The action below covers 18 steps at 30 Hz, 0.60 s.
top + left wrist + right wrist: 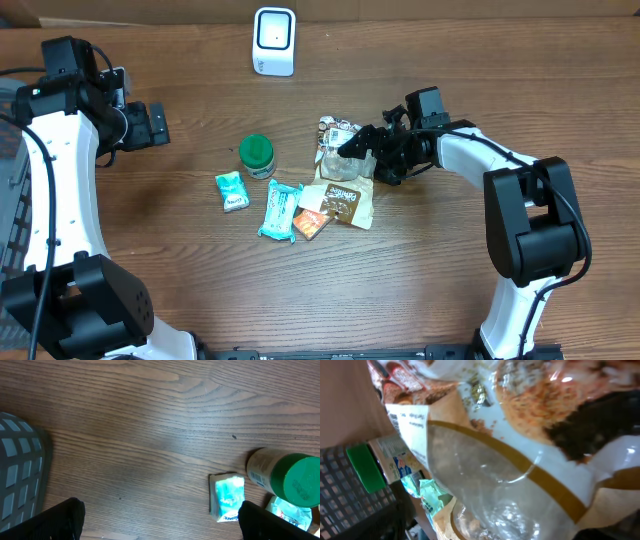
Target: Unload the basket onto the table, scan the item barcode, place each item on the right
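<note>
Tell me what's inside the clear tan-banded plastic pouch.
Orange-brown crumbs and a dark clump are only pictures printed on the clear tan-banded plastic pouch; its white printed label covers whatever lies behind it.

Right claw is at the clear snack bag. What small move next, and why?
Probably close the right claw on the clear snack bag: the bag fills its wrist view yet lies on the table among other packets, and the scanner stands well away, so a grip must come before lifting.
</note>
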Motion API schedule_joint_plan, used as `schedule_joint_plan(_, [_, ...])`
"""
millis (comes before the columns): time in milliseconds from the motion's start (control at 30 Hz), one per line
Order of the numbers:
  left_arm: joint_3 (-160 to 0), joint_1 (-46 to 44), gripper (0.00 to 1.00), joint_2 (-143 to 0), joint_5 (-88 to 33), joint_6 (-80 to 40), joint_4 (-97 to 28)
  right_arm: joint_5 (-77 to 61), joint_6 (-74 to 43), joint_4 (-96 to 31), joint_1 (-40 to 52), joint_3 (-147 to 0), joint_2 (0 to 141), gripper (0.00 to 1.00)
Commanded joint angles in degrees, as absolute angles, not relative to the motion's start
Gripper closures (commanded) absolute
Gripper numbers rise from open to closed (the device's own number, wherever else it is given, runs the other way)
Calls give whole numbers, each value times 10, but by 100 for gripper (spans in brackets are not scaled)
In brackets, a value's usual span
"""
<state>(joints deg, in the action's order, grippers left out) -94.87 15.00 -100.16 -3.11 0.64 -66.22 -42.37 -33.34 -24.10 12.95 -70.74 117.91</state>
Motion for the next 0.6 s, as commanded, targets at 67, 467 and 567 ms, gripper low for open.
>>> schedule_joint_plan(67, [-958,150,0,-1004,-28,19,-661,-369,-356,-225,140,-682,1206,24])
schedule_joint_plan(467, [-958,150,0,-1004,-28,19,-661,-303,-381,-198,155,-682,1206,37])
schedule_joint_plan(567, [-958,150,0,-1004,-28,19,-661,-256,-404,-196,162,-682,1206,38])
